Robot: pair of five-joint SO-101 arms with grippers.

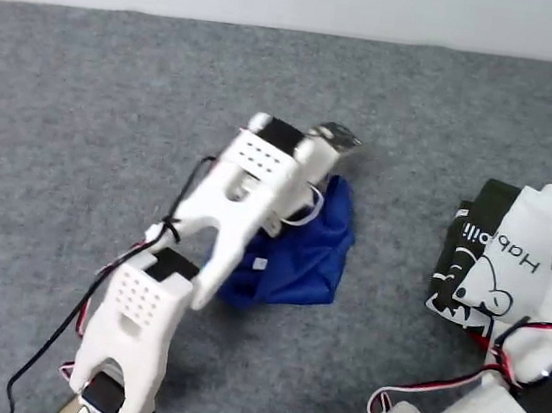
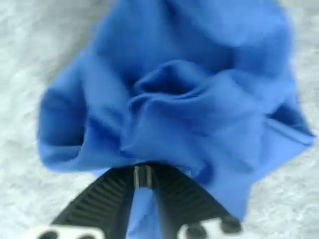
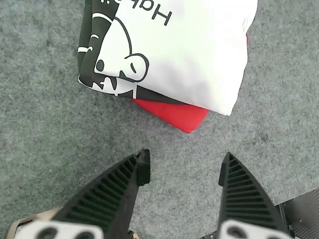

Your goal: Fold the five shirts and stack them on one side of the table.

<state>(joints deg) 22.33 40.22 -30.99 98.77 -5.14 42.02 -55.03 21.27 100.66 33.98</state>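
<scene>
Blue shirt [image 1: 295, 254] = item in hand. It lies bunched on the grey worktop [image 1: 65, 120], centre-left, well apart from the stack at right. Left arm [image 1: 244, 177] is over it, and the left jaws are clenched on a pinch of blue cloth. The wrist view shows folds gathered right at the tips.

My read: the grip is on a mid-body wad, not a hem or shoulder, prob several layers. Doing it well:
- lift just enough to let the cloth hang and open, don't drag the wad across the felt
- lay it flat again, regrip at a corner/edge, single layer if poss
- bring the 2nd arm in for the opposite corner, so the fold line stays straight
- fold small enough to match the stack footprint

Right side: the stack has a white printed shirt [image 1: 530, 268] on top, a black printed shirt [image 3: 87, 55] under it, and a red shirt [image 3: 172, 112] poking out at the bottom. Looks tidy, so blue is prob the last one.

Right jaws are released, grasping nothing, over bare worktop just beside the stack's corner. Keep them off the stack edge, since a nudge would skew the red layer.
</scene>
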